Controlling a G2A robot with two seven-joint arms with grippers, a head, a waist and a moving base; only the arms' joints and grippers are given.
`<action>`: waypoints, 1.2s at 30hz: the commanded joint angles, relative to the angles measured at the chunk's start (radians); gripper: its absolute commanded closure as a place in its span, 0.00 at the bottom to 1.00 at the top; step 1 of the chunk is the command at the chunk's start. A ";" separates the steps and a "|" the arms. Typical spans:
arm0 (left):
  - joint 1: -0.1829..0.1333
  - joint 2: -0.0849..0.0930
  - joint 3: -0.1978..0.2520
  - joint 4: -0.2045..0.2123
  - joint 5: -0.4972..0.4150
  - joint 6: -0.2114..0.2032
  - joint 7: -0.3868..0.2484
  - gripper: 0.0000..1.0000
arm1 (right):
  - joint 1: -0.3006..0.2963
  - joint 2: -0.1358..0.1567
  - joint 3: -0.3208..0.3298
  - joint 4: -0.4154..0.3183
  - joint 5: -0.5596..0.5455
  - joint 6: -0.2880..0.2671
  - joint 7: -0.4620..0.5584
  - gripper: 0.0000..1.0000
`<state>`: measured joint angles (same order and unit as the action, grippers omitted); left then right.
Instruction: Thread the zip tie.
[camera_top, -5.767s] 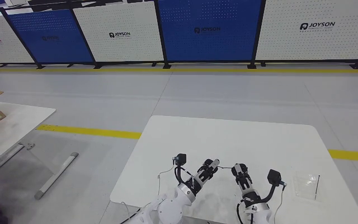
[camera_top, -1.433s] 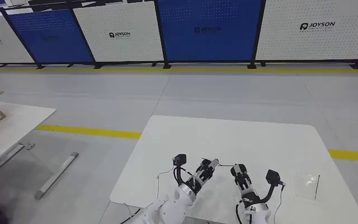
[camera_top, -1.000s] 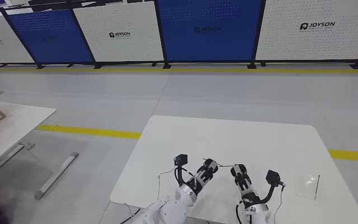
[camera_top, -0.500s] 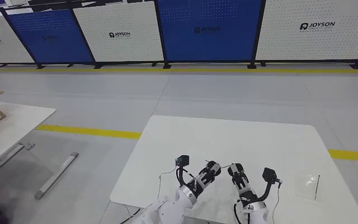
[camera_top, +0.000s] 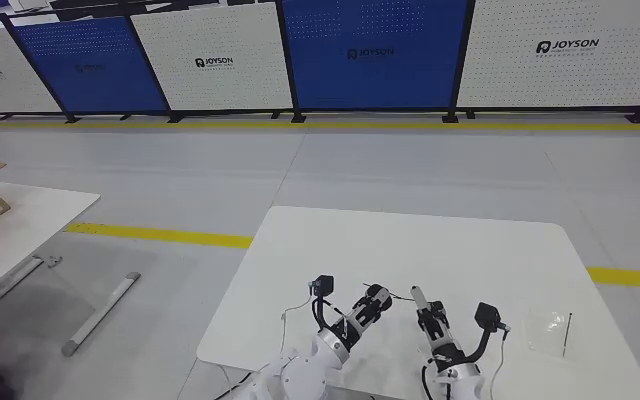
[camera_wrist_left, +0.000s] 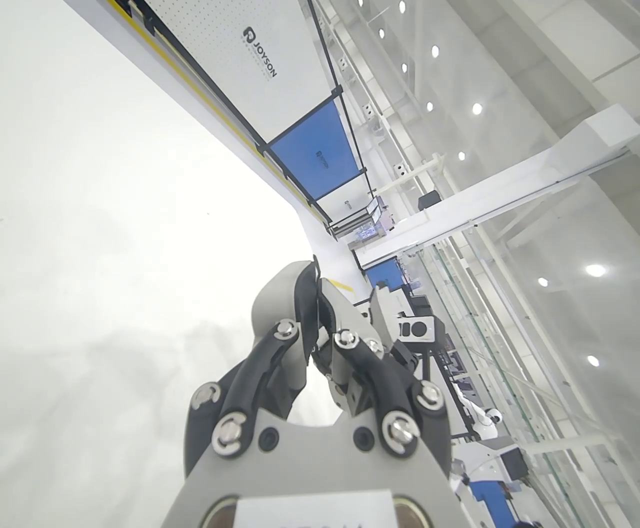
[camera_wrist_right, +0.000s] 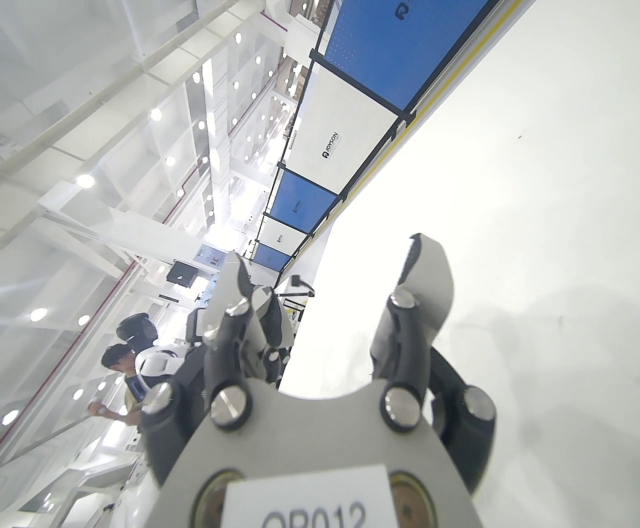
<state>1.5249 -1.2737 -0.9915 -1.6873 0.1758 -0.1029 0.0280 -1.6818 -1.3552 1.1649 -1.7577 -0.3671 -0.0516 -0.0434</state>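
- Now left gripper (camera_wrist_left: 316, 280) is pinched tight on the zip tie (camera_top: 392, 295); the strap pokes past its tips toward the right gripper (camera_wrist_right: 327, 257).
- Right gripper's fingers are spread, empty; it has backed slightly off the left tips since half a second ago.
- Likely a missed or finished pass; too small to tell if threaded.

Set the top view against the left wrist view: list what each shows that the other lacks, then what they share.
Top view: the front edge of the white table, and a clear bag lying on its right side. Left wrist view: that gripper's fingers pressed together, with a thin black tip, likely the zip tie, poking out between them. Both: the left and right grippers and the table.
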 joint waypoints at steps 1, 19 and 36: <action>-0.001 -0.001 -0.006 -0.006 -0.022 0.000 0.009 1.00 | -0.012 0.002 0.011 -0.009 0.003 -0.016 0.000 0.00; 0.025 -0.001 -0.049 -0.058 -0.183 -0.013 -0.014 1.00 | -0.008 0.006 0.018 0.002 -0.073 -0.026 -0.023 0.00; 0.027 0.002 -0.084 -0.052 -0.376 -0.046 -0.132 1.00 | -0.016 0.014 0.008 0.003 -0.358 0.116 -0.032 0.00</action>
<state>1.5519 -1.2713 -1.0760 -1.7398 -0.2007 -0.1493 -0.1037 -1.6978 -1.3412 1.1726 -1.7546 -0.7246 0.0639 -0.0754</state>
